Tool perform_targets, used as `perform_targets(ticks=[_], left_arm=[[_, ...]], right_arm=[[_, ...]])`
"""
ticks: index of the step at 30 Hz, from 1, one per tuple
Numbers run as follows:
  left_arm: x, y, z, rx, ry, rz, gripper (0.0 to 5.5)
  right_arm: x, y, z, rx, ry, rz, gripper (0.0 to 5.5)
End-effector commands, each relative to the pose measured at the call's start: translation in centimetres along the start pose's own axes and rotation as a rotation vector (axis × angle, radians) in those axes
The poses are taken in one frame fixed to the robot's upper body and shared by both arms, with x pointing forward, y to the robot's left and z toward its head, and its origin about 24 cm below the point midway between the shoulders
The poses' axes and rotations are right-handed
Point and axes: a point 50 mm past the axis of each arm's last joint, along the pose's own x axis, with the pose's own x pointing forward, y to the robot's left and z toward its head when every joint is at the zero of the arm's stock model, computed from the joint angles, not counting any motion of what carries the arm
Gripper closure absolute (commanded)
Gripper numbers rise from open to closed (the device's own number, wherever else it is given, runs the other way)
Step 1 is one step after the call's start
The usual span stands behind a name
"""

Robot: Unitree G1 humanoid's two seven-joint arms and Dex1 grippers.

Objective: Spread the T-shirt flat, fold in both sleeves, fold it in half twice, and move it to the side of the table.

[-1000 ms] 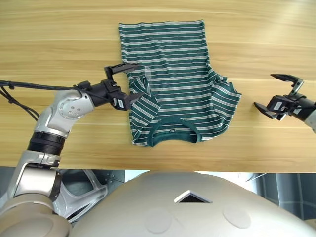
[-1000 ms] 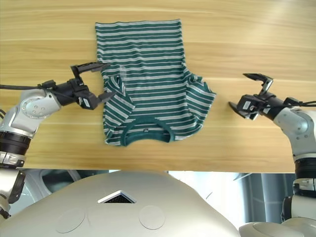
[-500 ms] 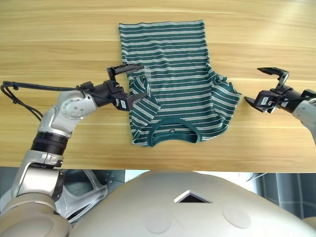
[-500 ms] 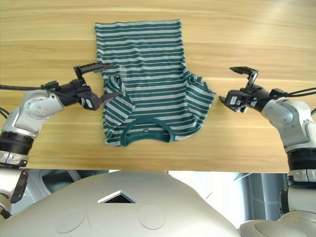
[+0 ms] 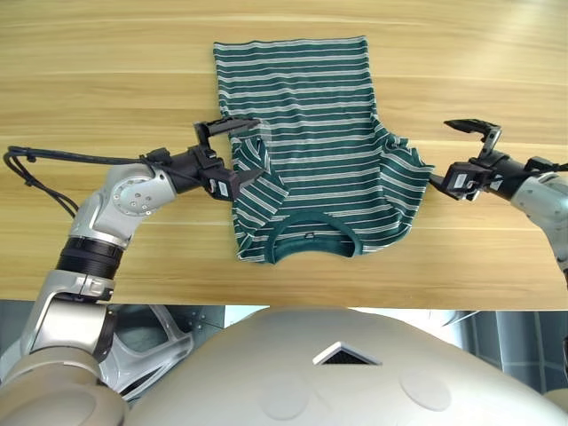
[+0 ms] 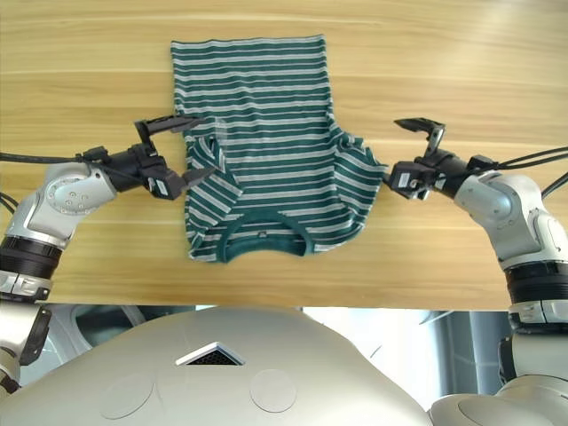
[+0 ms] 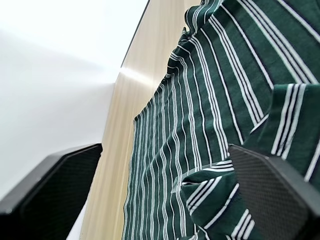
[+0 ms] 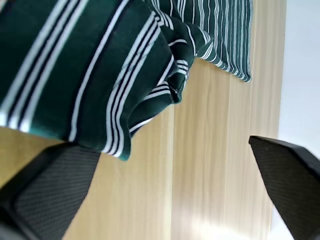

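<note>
The green striped T-shirt lay on the wooden worktop, hem at 12 o'clock and collar at 6 o'clock, with the left sleeve folded inward and the right one sticking out. The left tool was released, its jaws spread around the sleeve at the shirt's 9 o'clock edge. The right tool was likewise released, jaws spread at the bunched sleeve at 3 o'clock.
</note>
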Motion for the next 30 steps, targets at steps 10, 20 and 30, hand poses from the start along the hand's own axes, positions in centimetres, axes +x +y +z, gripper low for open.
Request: perform_targets(ticks=[10, 20, 30], left_arm=[[-0.1, 0.2, 0.0, 0.022, -0.002, 0.005, 0.79], [0.0, 0.3, -0.1, 0.024, -0.004, 0.010, 0.79], [0.2, 0.1, 0.0, 0.024, -0.010, 0.010, 0.79]], right_arm=[[0.3, 3.3, -0.2, 0.050, 0.014, 0.153, 2.62], [0.3, 3.0, -0.1, 0.050, 0.003, 0.133, 4.38], [0.1, 1.8, 0.9, 0.049, -0.057, 0.061, 5.47]])
